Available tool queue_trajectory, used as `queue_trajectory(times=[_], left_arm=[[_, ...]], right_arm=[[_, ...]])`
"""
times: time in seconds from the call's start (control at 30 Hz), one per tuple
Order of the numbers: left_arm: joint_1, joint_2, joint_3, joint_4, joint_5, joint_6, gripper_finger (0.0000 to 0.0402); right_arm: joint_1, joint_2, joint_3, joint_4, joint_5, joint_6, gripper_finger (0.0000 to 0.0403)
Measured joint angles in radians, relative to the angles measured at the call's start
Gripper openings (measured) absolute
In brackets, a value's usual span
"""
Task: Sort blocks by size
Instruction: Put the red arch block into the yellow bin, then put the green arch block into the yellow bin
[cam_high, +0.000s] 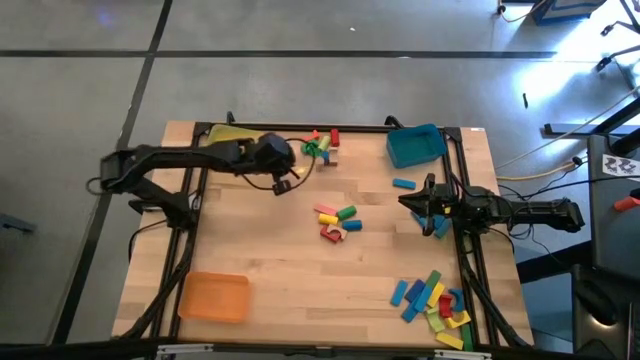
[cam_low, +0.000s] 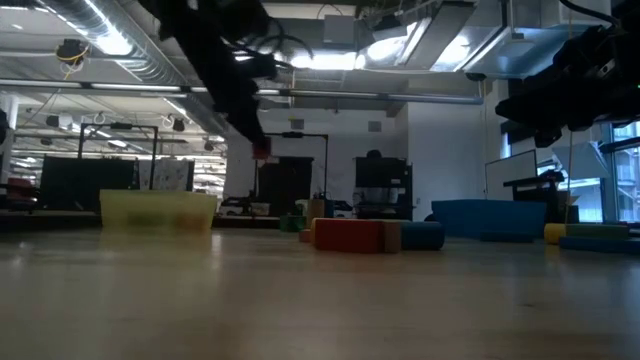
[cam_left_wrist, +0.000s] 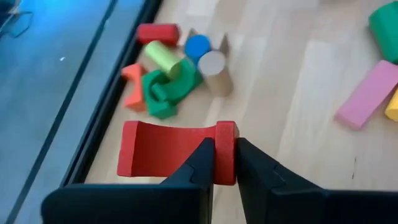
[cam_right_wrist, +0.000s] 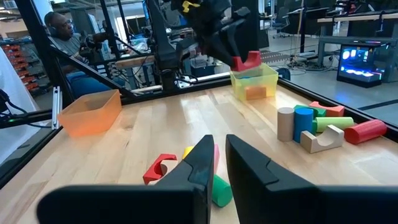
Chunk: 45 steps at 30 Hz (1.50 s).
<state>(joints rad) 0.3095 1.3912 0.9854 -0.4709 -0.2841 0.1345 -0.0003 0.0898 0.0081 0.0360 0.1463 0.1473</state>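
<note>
My left gripper is shut on a red arch block, held above the table near a far group of blocks: a red, a yellow-green, a blue and a pale cylinder, and a green arch. A middle group lies on the table, with a red arch, a green cylinder and a pink bar. Several blue, green and yellow bars lie near the front right. My right gripper is shut and empty, above the table right of the middle group. My left gripper pinches one leg of the red arch between its two fingers, coming slanting down from above. The rest of the arch sticks out to one side of the fingers. The arch is lifted clear of the table, as the low view shows.
A yellow tray stands at the far left, a blue tray at the far right, and an orange tray at the near left. Several blue blocks lie near the right gripper. A person sits beyond the table.
</note>
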Motion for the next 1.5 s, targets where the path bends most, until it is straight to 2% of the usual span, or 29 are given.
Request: queue_trajectory(times=[0.2, 0.43, 0.77, 1.1, 1.37, 1.5], left_arm=[[0.067, -0.14, -0.119, 0.016, -0.016, -0.055, 0.0037], [0.236, -0.255, -0.215, 0.018, -0.019, -0.176, 0.0036], [0.44, -0.247, -0.299, 0.051, -0.016, -0.264, 0.0039], [0.458, -0.237, -0.332, 0.095, 0.0, -0.257, 0.0073], [0.458, -0.237, -0.324, 0.088, 0.003, -0.264, 0.0151], [0.439, -0.238, -0.269, 0.129, 0.094, -0.289, 0.0176]], right_arm=[[0.0, 0.0, 0.0, 0.001, 0.0, -0.019, 0.0046], [0.0, 0.0, 0.0, 0.001, 0.0, -0.022, 0.0046], [0.0, 0.0, 0.0, 0.001, 0.0, -0.022, 0.0046], [0.0, 0.0, 0.0, 0.0, 0.0, -0.022, 0.0046], [0.0, 0.0, 0.0, 0.0, 0.0, -0.022, 0.0046], [0.0, 0.0, 0.0, 0.0, 0.0, -0.022, 0.0046]])
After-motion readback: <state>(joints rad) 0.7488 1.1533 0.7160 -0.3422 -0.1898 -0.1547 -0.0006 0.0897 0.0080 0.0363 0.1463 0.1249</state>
